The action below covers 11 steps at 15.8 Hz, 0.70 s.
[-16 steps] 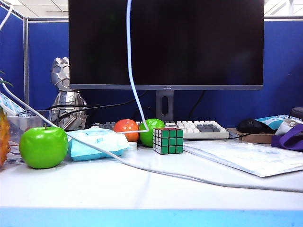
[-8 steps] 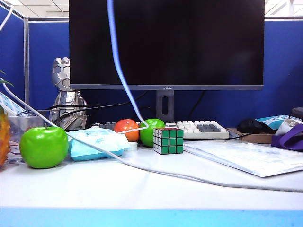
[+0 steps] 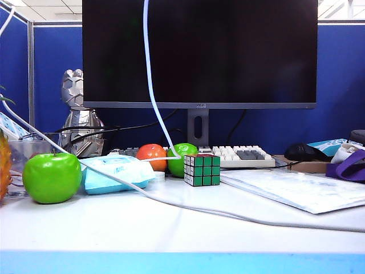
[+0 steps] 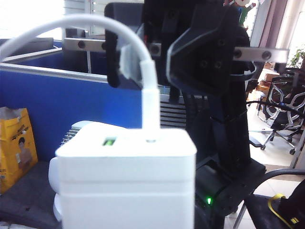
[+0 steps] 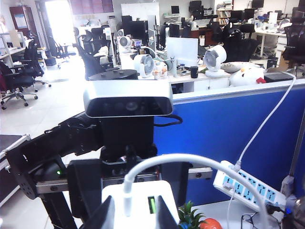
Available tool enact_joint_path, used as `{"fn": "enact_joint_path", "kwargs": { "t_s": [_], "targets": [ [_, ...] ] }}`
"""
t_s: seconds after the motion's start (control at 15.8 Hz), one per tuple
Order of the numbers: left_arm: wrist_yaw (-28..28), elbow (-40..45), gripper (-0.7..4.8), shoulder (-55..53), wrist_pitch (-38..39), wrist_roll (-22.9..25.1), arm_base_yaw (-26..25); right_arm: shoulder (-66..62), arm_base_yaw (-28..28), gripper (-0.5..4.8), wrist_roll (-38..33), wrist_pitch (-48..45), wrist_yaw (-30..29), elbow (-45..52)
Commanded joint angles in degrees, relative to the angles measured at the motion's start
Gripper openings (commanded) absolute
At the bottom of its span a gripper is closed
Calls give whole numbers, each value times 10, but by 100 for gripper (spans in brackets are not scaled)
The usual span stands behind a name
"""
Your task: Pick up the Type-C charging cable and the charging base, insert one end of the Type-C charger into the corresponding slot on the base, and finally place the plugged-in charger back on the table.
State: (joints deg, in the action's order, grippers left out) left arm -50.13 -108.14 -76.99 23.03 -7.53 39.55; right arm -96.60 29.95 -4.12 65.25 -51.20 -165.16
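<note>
White charging base [image 4: 126, 179] near-filling view, grippers hidden

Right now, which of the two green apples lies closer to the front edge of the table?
The green apple on the left, beside the blue tissue pack; the other apple sits farther back, behind the Rubik's cube.

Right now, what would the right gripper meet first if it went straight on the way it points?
The right gripper would likely meet the charging base, directly ahead with the Type-C charging cable plugged in; the left arm is behind. Depth unclear.
</note>
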Motion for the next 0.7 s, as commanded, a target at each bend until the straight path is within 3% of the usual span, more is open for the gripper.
{"fn": "enact_joint_path", "kwargs": {
  "t_s": [0.06,0.7],
  "targets": [
    [-2,-3,-6,3,-14,2,1,-3,2,117,-5,-9,-16,-1],
    [-1,-3,-6,1,-13,16,1,-30,31,117,-19,-36,-45,-1]
  ]
}}
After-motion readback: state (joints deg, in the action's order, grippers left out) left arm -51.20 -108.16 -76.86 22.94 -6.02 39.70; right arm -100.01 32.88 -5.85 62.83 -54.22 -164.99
